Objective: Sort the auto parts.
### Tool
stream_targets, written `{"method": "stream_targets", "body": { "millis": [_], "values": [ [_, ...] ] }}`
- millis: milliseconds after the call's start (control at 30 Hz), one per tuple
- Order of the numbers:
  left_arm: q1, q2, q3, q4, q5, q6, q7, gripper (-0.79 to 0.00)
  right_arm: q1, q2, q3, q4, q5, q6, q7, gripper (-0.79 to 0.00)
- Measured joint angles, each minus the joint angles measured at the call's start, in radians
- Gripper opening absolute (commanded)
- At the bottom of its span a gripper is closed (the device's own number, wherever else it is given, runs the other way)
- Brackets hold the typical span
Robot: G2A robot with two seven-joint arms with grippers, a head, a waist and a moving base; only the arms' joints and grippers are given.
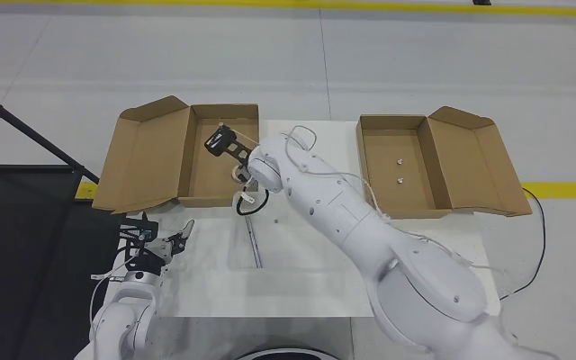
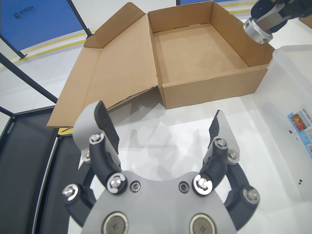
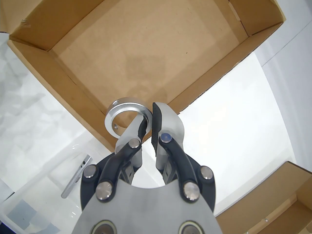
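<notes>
Now a white desk (image 1: 335, 151) on grey floor (image 1: 360, 54) carries an open cardboard box (image 2: 209, 90). Above its edge the right gripper (image 3: 149, 118) clamps a metal ring (image 3: 111, 122); near it the left gripper (image 2: 159, 113) gapes.

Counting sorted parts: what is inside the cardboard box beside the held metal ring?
Nothing shows inside: the box has a bare brown cardboard floor in both wrist views. The ring, gripped by the right pincer, hangs above one wall and covers a small patch of floor there.
</notes>
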Motion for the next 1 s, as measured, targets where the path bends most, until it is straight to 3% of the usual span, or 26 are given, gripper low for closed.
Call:
{"method": "stream_targets", "body": {
  "millis": [200, 500, 567, 600, 1000],
  "values": [
    [0.000, 0.000, 0.000, 0.000, 0.000, 0.000, 0.000, 0.000, -0.004, -0.064, -0.001, 0.098, 0.010, 0.076, -0.066, -0.785],
    [0.000, 0.000, 0.000, 0.000, 0.000, 0.000, 0.000, 0.000, -0.008, -0.126, 0.008, 0.191, 0.006, 0.169, -0.136, -0.785],
    [0.000, 0.000, 0.000, 0.000, 0.000, 0.000, 0.000, 0.000, -0.007, -0.135, 0.012, 0.206, 0.009, 0.164, -0.140, -0.616],
    [0.000, 0.000, 0.000, 0.000, 0.000, 0.000, 0.000, 0.000, -0.005, -0.139, 0.014, 0.214, 0.011, 0.158, -0.141, -0.579],
    [0.000, 0.000, 0.000, 0.000, 0.000, 0.000, 0.000, 0.000, 0.012, -0.143, 0.019, 0.221, 0.008, 0.138, -0.152, -0.579]
  ]
}}
